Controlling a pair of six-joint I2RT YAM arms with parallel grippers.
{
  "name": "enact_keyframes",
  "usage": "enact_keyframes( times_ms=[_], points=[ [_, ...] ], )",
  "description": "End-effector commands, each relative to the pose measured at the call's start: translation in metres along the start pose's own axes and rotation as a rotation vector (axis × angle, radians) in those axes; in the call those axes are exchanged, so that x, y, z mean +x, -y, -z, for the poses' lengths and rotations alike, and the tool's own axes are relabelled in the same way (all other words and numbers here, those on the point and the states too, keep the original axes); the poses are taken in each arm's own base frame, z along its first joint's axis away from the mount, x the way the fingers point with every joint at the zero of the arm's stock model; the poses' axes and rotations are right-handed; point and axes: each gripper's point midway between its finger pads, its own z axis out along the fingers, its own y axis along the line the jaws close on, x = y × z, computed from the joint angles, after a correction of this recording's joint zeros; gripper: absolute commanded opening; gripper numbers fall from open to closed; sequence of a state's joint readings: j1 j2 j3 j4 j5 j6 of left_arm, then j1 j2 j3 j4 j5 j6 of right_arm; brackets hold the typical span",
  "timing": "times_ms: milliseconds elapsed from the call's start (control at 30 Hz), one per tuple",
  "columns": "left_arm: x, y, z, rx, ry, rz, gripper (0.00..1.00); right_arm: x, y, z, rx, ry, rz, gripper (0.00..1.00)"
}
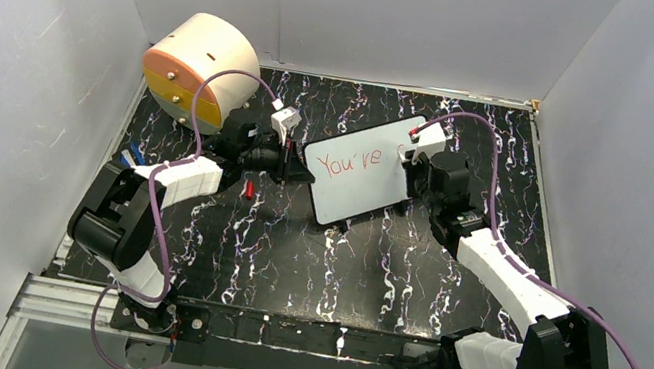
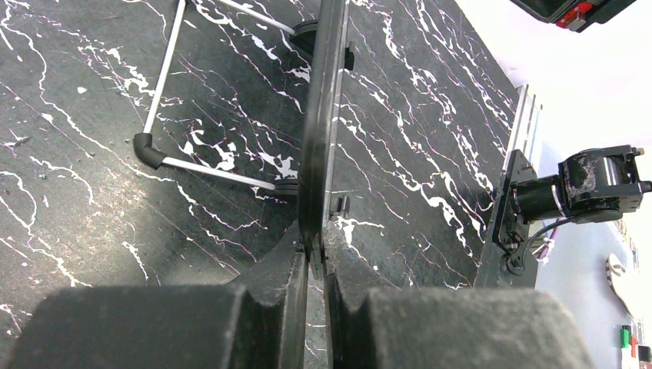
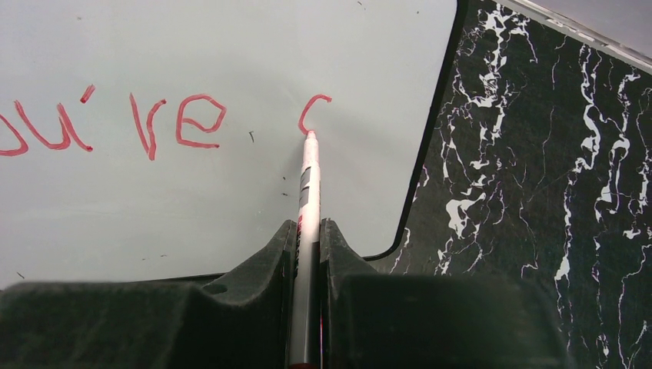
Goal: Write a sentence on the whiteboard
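**Whiteboard pinched at its rim by one claw while the other claw writes on it in red**

Whiteboard (image 1: pixel 358 170) sits on the black marbled table (image 1: pixel 289 259), a little way off from the beige drum (image 1: pixel 199 69), which is near a far corner. It looks like a thin, stiff, light panel with a slick face. It would probably skid or tip under pen pressure, so the dark rim is the sensible place to hold it, not the writing surface.

The left gripper (image 1: pixel 294 165), between the drum and the board, does just that. Its jaws are closed narrow on the edge nearest the drum. The left wrist view shows the board edge-on, clamped between the fingers (image 2: pixel 296 280).

The right gripper (image 1: pixel 411 164), at the board's side away from the drum, is closed tight on a slim red marker (image 3: pixel 308 177). The marker's tip touches the white face at the foot of a lone curved stroke. The sentence (image 1: pixel 352 163) reads "You're" so far and looks unfinished.
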State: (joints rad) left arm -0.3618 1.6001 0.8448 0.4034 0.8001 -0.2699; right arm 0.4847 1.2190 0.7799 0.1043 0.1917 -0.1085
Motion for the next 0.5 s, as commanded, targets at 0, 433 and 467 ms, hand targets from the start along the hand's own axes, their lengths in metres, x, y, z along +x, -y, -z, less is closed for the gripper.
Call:
enact_keyframes(
  times_ms=[0, 433, 467],
  points=[
    [0.002, -0.001, 0.003, -0.012, -0.017, -0.020, 0.00, -0.018, 0.009, 0.004, 0.044, 0.053, -0.008, 0.00],
    [0.002, -0.001, 0.003, -0.009, -0.020, -0.019, 0.00, -0.037, 0.015, 0.001, 0.071, 0.121, -0.017, 0.00],
    [0.002, -0.001, 0.003, -0.008, -0.019, -0.020, 0.00, -0.038, 0.015, 0.001, 0.071, 0.124, -0.016, 0.00]
  ],
)
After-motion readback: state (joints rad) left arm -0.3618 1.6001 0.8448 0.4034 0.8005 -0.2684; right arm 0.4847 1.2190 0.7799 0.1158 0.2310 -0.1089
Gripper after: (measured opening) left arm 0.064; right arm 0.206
